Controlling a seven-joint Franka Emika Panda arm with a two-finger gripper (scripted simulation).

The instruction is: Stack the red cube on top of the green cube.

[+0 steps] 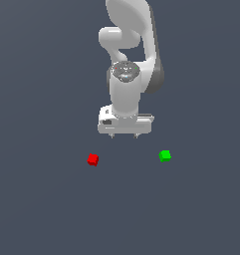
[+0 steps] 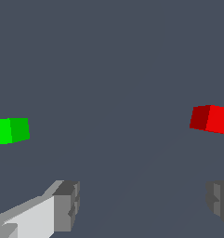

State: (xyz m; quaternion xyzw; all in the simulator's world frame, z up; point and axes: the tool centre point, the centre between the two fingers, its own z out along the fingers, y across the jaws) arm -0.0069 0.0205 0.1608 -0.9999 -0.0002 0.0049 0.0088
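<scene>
Below the hand (image 1: 124,135) — wide open, empty — red cube (image 1: 93,160), green cube (image 1: 165,156), well apart.

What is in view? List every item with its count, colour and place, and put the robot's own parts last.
small plain red cube: one, bright red, on the floor toward the exterior view's left, apart from the tool.
small plain green cube: one, bright green, on the floor toward the exterior view's right, apart from the red cube.
flat dark floor: one, slate grey, under everything.
white robot arm: one, white and grey, centre, reaching down.
tool: one, white body with grey fingers, open, holding nothing, above the floor between the cubes.
</scene>
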